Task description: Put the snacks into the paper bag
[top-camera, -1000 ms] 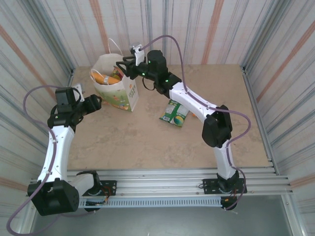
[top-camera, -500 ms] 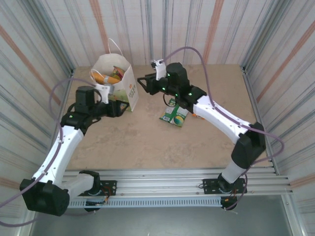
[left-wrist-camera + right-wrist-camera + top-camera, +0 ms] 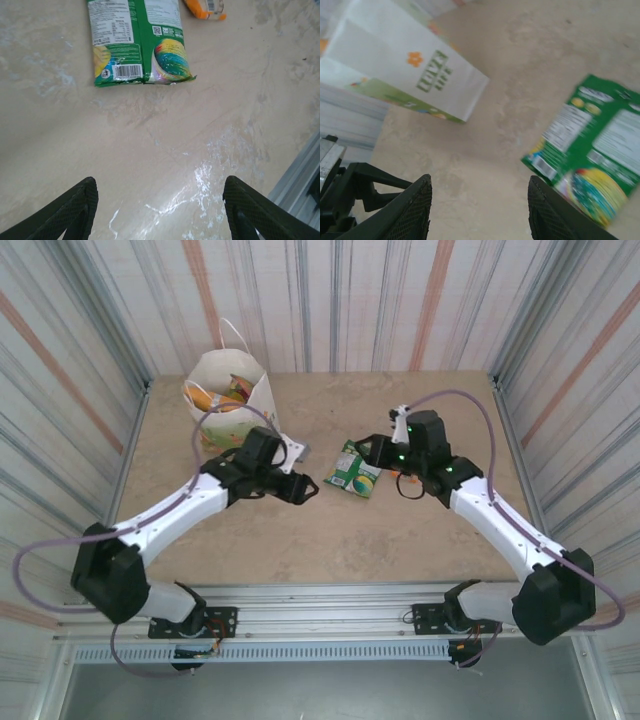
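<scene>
Both end effectors open and empty, the green packet lying between them

Top view: the paper bag [image 3: 258, 400] stands upright at the far left of the desk [image 3: 300, 550], snacks [image 3: 225, 395] showing in its mouth; a green packet [image 3: 354, 469] lies flat mid-desk, well apart from the bag; the left end effector [image 3: 306, 489] sits just left of it, the right end effector [image 3: 370, 448] just beside its far edge; left wrist view: jaws spread wide, nothing between them, the packet ahead with its barcode side up, an orange packet [image 3: 204, 7] near its far corner; right wrist view: jaws likewise wide and empty, packet to the right, bag at upper left; the packet looks light, thin, glossy and limp, likely to skid on the smooth desk, so pinching a short sealed end seems best
</scene>
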